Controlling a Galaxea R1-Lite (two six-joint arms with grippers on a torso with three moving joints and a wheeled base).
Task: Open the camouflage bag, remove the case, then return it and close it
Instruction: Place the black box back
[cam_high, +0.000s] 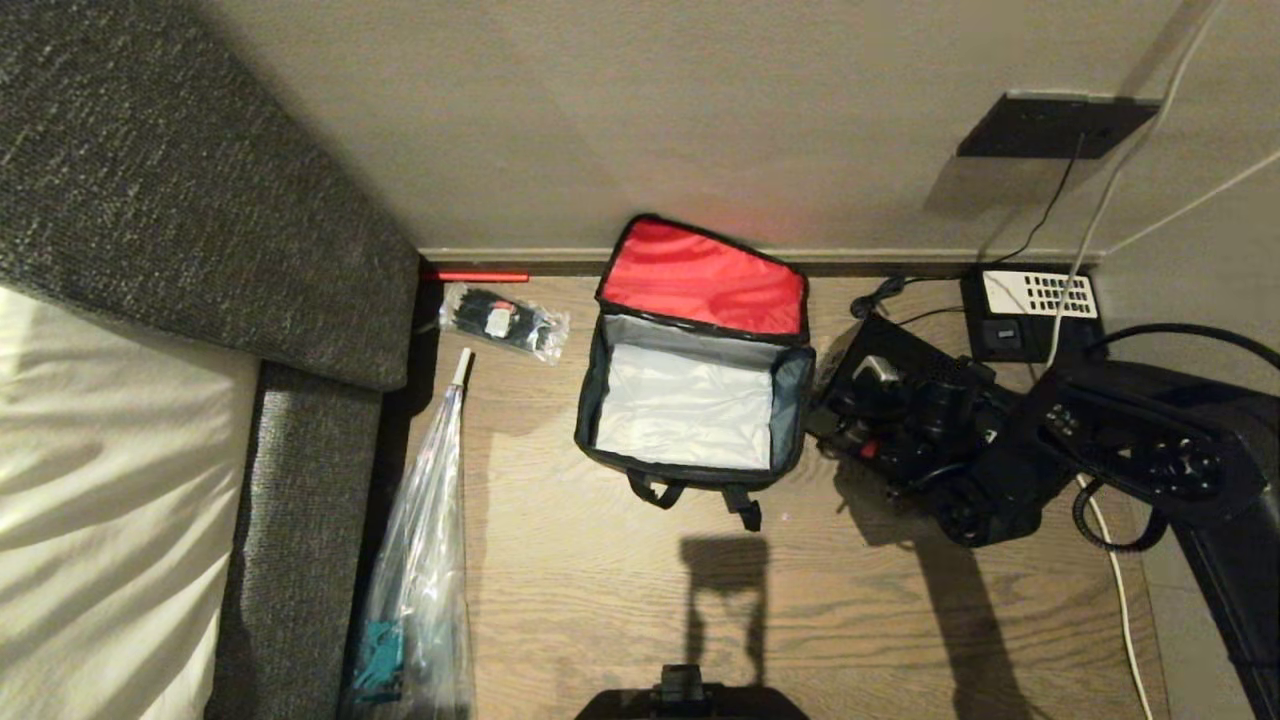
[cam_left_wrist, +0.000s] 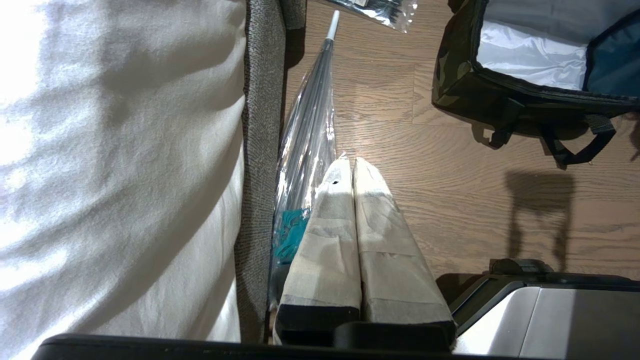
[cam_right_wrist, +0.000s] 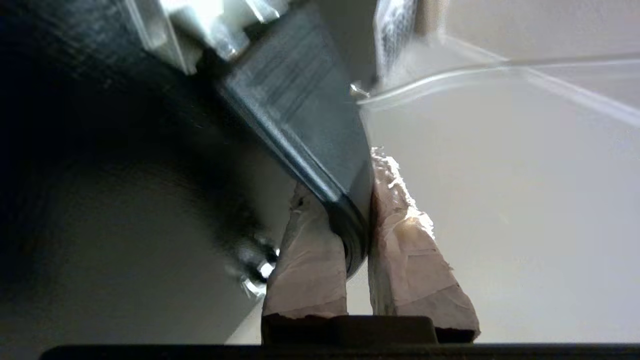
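The camouflage bag (cam_high: 690, 400) sits open on the floor (cam_high: 860, 600) against the wall (cam_high: 700, 110), flap leaning back. To its left lies a plastic packet (cam_high: 503, 320), an umbrella (cam_high: 425, 560) just in front of that, beside the sofa (cam_high: 310, 480). Right of the bag, the right gripper (cam_right_wrist: 357, 215) clamps the case (cam_high: 900, 385), desk phone (cam_high: 1030, 305) behind.

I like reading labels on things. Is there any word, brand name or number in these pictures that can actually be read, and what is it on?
None can be read.
Plastic packet: a pale label with red marks, too small to read.
Desk phone: white keypad, markings too small.
Camouflage bag: no text shows on its red lid or pale lining.
Case: no legible label.
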